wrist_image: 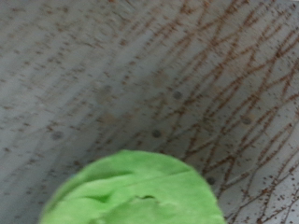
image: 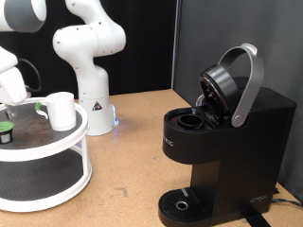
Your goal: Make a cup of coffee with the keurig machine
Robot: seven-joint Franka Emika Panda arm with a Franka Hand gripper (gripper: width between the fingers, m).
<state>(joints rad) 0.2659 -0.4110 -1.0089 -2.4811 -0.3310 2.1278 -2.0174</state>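
One end effector (image: 8, 115), its finger state not discernible, hovered just above the green-topped pod (wrist_image: 135, 191) on the white round stand (image: 57, 180) beside the cup (image: 61, 110), well apart from the open-lidded keurig machine (image: 222, 132); a misaligned descent might have tipped the pod or nudged the cup.

A brown, speckled tabletop (image: 133, 151) fills the scene from three to nine o'clock. Behind it, toward twelve o'clock, hangs a dark backdrop (image: 151, 43).
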